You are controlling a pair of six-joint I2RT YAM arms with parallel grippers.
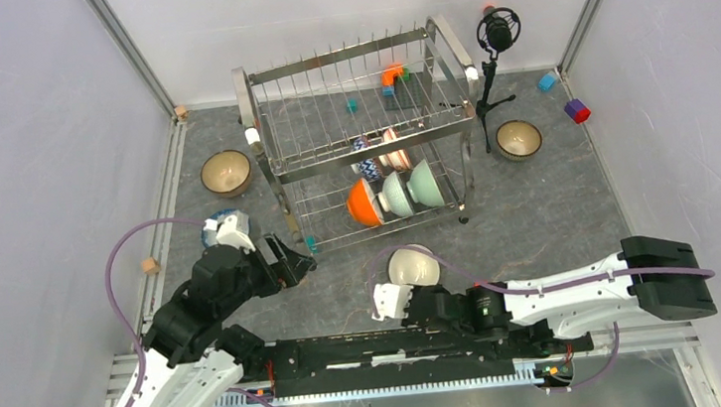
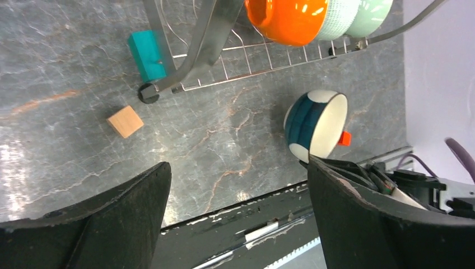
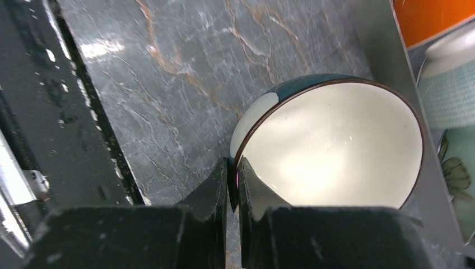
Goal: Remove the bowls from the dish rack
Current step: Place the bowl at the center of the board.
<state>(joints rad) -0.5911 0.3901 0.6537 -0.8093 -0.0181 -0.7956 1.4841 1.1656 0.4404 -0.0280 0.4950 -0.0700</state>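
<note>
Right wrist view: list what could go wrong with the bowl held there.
1. The right jaws pinch the teal-and-white bowl only at its rim, so it could pivot in the grip or slip free.
2. The dish rack frame and the orange bowl sit close beside it, so a careless swing might knock into them.

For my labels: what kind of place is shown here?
Probably a robot test cell, not a kitchen: plain white walls in aluminium framing, a black microphone on a tripod, and a shiny steel wire dish rack.
</note>
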